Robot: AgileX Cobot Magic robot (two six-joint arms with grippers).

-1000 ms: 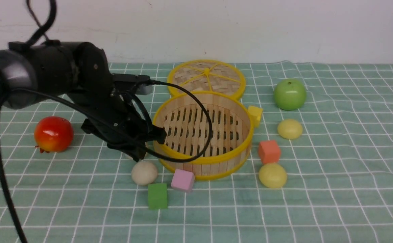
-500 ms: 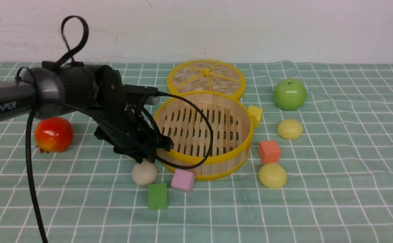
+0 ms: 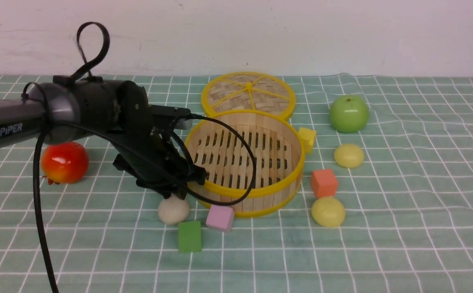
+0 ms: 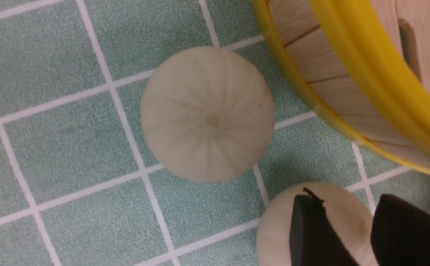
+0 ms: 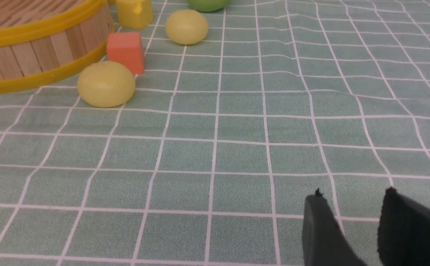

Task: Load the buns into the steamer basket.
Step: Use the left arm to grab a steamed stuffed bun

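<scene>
The steamer basket (image 3: 244, 194) stands empty mid-table. My left gripper (image 3: 179, 189) hovers low at its front-left wall, open (image 4: 344, 199), right over one off-white bun (image 3: 173, 210) that shows between and beside its fingers (image 4: 270, 229). A second off-white bun (image 4: 207, 114) lies just beyond it beside the basket wall (image 4: 366, 74); the arm hides it in the front view. Two pale yellow buns (image 3: 349, 155) (image 3: 328, 211) lie right of the basket, also seen in the right wrist view (image 5: 186, 26) (image 5: 106, 84). My right gripper (image 5: 353, 194) is open over bare cloth.
The woven lid (image 3: 248, 93) leans behind the basket. A green apple (image 3: 348, 114) sits back right and a red fruit (image 3: 64, 161) at the left. A yellow cube (image 3: 307, 138), an orange cube (image 3: 324, 182), a pink cube (image 3: 220, 217) and a green cube (image 3: 189, 236) ring the basket.
My left arm has dropped lower and reached a little further right, bringing the gripper down over the near off-white bun. In the last half second it was still lowering.
</scene>
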